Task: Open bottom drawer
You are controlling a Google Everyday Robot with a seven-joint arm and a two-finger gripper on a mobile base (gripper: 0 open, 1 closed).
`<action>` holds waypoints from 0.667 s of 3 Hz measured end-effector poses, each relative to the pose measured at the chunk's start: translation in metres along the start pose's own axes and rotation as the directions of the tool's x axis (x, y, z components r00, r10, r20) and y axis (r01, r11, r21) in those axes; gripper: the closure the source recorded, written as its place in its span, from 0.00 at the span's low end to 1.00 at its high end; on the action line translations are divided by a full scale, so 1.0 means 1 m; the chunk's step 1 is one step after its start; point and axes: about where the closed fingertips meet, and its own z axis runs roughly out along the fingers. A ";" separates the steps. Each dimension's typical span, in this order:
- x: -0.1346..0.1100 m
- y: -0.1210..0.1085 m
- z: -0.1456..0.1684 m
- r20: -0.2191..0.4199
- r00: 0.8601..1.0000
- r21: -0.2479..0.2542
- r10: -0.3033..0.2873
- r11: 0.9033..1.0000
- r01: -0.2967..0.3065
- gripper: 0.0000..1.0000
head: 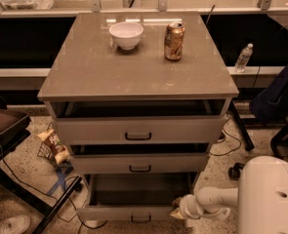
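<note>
- I see the bottom drawer (115, 212) front as smooth, matt pale grey.
- My gripper (175, 211), at five o'clock, looks like smooth pale plastic, I think.
- The can (174, 42) is shiny metal; the bowl (126, 34) glossy white; the cabinet top (133, 74) slightly glossy.
</note>
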 end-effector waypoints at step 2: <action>0.013 0.039 -0.013 -0.047 0.998 -0.043 0.047 0.998 -0.049 1.00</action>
